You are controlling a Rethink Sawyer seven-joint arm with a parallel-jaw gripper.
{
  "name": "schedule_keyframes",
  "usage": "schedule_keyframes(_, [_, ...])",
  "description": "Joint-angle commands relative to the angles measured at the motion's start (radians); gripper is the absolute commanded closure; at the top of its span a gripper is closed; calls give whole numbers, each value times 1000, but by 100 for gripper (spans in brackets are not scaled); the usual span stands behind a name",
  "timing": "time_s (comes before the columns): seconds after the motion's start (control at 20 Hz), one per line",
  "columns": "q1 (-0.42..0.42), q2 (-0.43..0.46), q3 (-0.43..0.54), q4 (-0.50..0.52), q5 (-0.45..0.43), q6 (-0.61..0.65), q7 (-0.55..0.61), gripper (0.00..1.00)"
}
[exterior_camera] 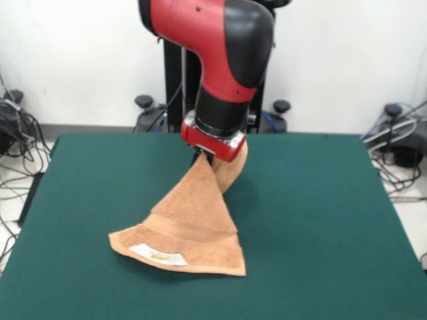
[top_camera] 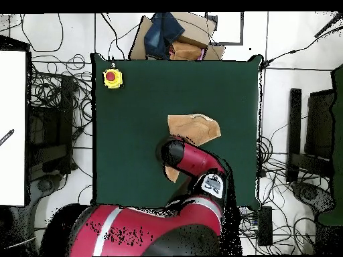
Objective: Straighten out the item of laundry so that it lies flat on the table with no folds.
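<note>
One towel (exterior_camera: pixel 193 227), one arm (exterior_camera: pixel 223 63), one end effector (exterior_camera: pixel 204 159), one worktop (exterior_camera: pixel 320 220). One yellow box with a red button (top_camera: pixel 112 78) is sitting near a corner of the worktop in the overhead view, well apart from the towel.

The worktop is showing a dark green felt-like top, rectangular, far larger than the towel. A white wall is running behind it in the front view. Pale floor is surrounding it, with tangled black cables (top_camera: pixel 50 100) lying along both sides. A heap of cardboard and dark blue cloth (top_camera: pixel 175 37) is sitting on the floor past the worktop's edge in the overhead view.

The towel is sitting around the middle of the worktop. It is tan-orange terry, and it is hanging in a cone shape: its top is being pinched by the end effector just under the red wrist, and its lower part is spreading out and resting on the green surface. A woven band is crossing it above the bottom edge, and a small white label (exterior_camera: pixel 158 254) is lying near that edge. A second fold of the towel is trailing behind the wrist. It is not lying flat.

The end effector's tips are mostly hidden in cloth, closing on the towel's peak.
</note>
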Motion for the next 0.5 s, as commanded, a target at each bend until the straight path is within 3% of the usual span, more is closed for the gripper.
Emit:
schedule_keyframes(0.05, [2,28,31,-17,65,-3,250,100])
schedule_keyframes(0.25, [-85,10,83,15,23,-21,191,100])
schedule_keyframes(0.5, [-114,-5,100,32,-2,-38,175,100])
